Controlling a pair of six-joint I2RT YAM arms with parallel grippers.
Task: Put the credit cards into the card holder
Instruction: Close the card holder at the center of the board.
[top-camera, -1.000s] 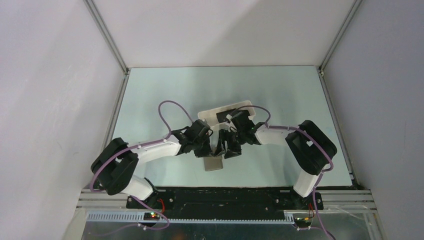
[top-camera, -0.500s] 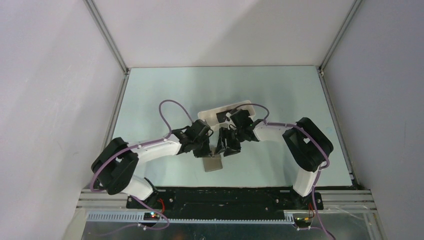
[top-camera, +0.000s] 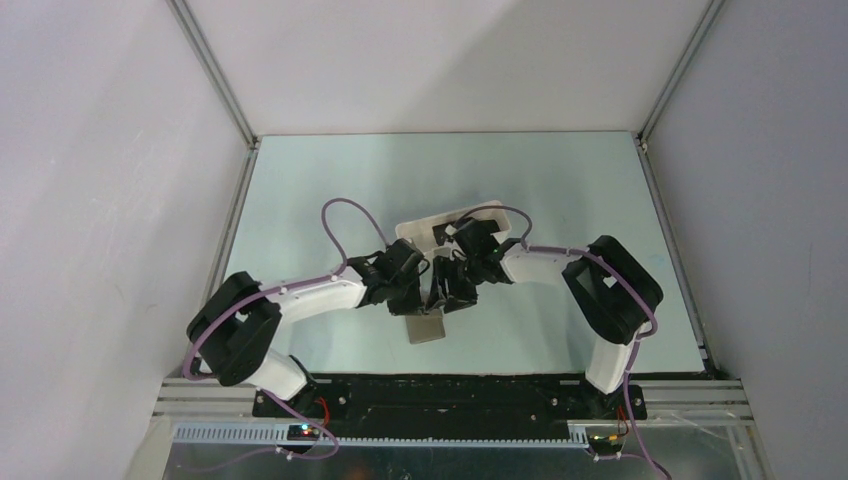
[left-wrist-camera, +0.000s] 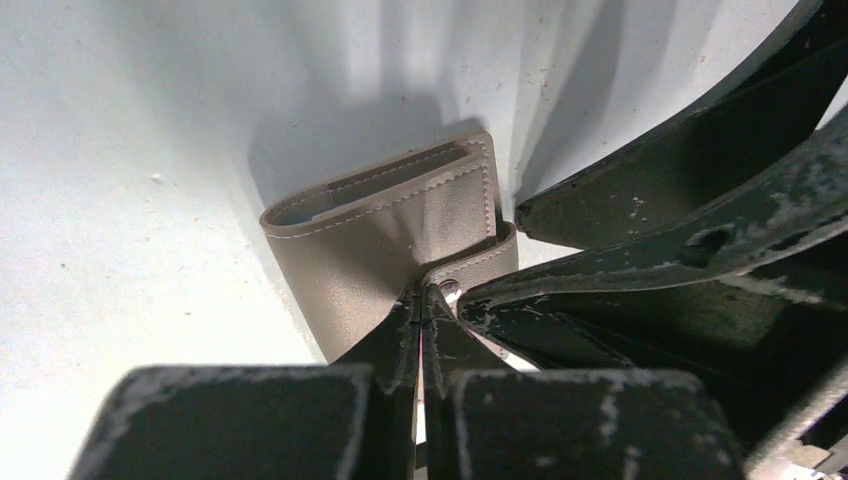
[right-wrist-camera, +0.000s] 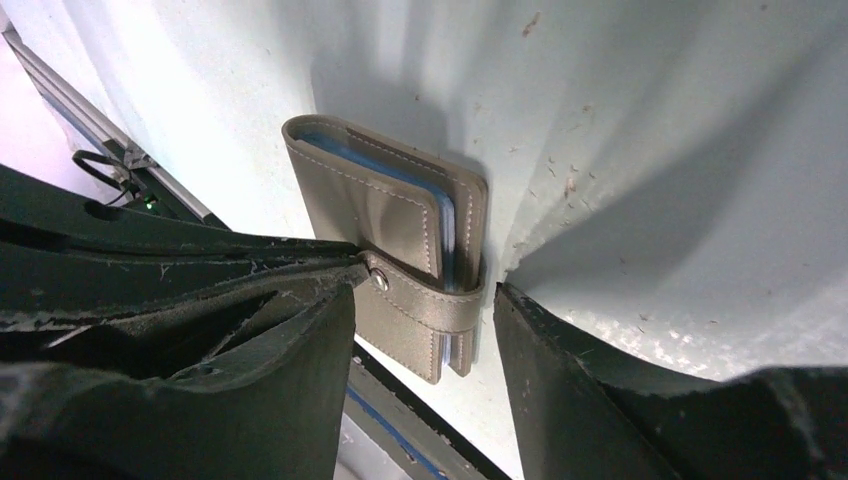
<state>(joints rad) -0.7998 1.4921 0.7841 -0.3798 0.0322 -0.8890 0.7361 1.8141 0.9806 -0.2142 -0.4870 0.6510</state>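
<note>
The grey-brown card holder (top-camera: 427, 327) lies folded on the table, its strap (right-wrist-camera: 420, 300) wrapped round one edge and blue-silver lining showing between the flaps. In the left wrist view the card holder (left-wrist-camera: 390, 240) sits just beyond my left gripper (left-wrist-camera: 421, 300), which is shut with its tips touching the strap beside the snap. My right gripper (right-wrist-camera: 420, 340) stands open astride the strap end, a thin gap showing at its right finger (right-wrist-camera: 600, 390). A dark flat shape (top-camera: 441, 234) in the tray may be one of the credit cards; the right arm hides most of it.
A long white tray (top-camera: 415, 226) lies just behind the two wrists. Both grippers (top-camera: 440, 296) crowd together over the card holder. The table's near edge and the black mounting rail (top-camera: 450, 392) are close in front of the holder.
The right arm has shifted slightly left toward the card holder and its jaws have narrowed a little. The left gripper has stayed shut in place.
</note>
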